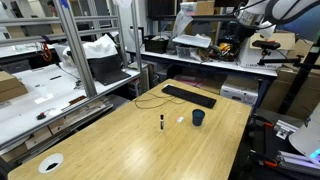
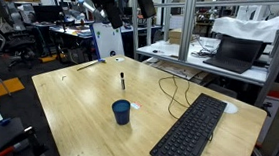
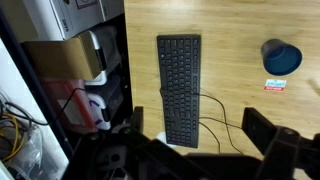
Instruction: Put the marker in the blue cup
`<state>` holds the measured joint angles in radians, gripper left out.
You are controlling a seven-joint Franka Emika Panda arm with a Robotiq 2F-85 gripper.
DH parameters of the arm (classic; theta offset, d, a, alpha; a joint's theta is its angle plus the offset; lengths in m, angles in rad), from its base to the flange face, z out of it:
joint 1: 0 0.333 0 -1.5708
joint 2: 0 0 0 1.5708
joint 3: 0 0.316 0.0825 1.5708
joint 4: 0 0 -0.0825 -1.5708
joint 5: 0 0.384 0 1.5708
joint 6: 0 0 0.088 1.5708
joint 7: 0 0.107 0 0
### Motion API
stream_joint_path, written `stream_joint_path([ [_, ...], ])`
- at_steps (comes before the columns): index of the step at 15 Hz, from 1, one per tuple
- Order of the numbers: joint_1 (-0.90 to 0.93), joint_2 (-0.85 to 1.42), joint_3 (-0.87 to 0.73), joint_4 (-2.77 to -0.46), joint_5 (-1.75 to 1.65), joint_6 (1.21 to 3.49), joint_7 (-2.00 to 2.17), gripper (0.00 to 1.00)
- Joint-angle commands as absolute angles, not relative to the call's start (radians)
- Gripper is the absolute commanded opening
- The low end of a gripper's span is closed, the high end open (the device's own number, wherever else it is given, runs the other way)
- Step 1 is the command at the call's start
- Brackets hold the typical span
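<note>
The marker (image 1: 161, 121) is a thin dark pen with a whitish part, standing upright on the wooden table (image 1: 130, 140); it also shows in an exterior view (image 2: 122, 82). The blue cup (image 1: 198, 117) stands upright a short way from it, seen in both exterior views (image 2: 122, 112) and at the right edge of the wrist view (image 3: 281, 57). My gripper (image 3: 200, 130) is open and empty, high above the black keyboard (image 3: 178, 85) and well away from the cup. The marker is out of the wrist view.
The keyboard (image 1: 188, 95) lies with its cable near the table's far edge. A tiny white object (image 1: 181, 120) sits between marker and cup. A white disc (image 1: 50, 162) lies at a near corner. Shelving frames and benches surround the table.
</note>
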<state>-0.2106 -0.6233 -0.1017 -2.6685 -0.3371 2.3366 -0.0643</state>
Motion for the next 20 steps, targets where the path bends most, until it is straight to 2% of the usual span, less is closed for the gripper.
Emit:
stream_joint_path([
  [1,-0.212,-0.626,-0.100,-2.663,-0.335,2.335,-0.065,1.00],
  [10,-0.212,-0.630,-0.100,-2.660,-0.335,2.335,-0.065,1.00],
  [20,-0.035,-0.462,-0.157,-2.624,-0.217,2.405,-0.360,1.00],
])
